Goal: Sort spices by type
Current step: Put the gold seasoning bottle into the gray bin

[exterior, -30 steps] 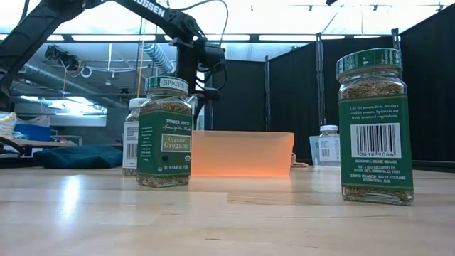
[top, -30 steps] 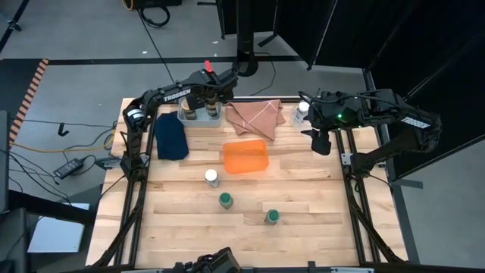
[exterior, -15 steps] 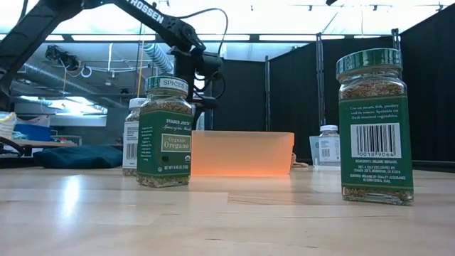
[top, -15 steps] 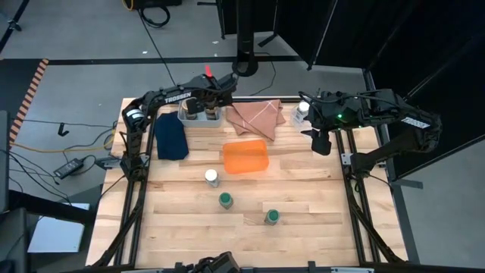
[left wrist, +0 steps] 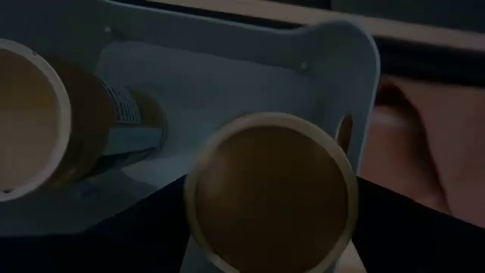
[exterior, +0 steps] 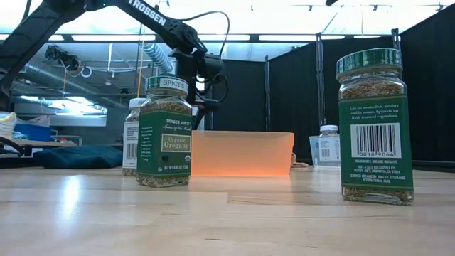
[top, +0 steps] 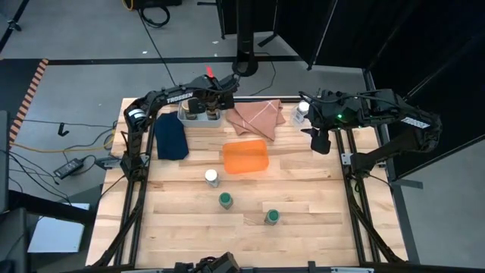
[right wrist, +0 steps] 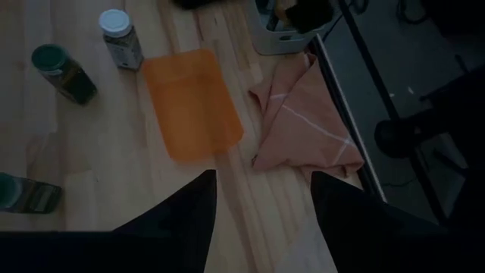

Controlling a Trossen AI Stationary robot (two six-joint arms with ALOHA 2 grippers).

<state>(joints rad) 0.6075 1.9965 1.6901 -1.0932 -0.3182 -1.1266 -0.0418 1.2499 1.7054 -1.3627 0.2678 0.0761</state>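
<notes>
From the overhead camera I see my left claw hanging over the pale grey bin at the upper left of the surface. Its wrist camera shows two tan-capped jars standing in that bin, one right under the fingers, the other beside it. I cannot tell whether the claw grips the nearer cap or has let it go.

My right claw hovers at the upper right edge of the surface, empty. Its fingers stand a little apart in its own wrist view. A white-capped jar sits just beside that arm, near the back edge.

The orange tray lies mid-frame, with a folded tan cloth above it and a dark blue cloth at left. Below the tray stand another white-capped jar and two green-capped jars, the second one further right.
</notes>
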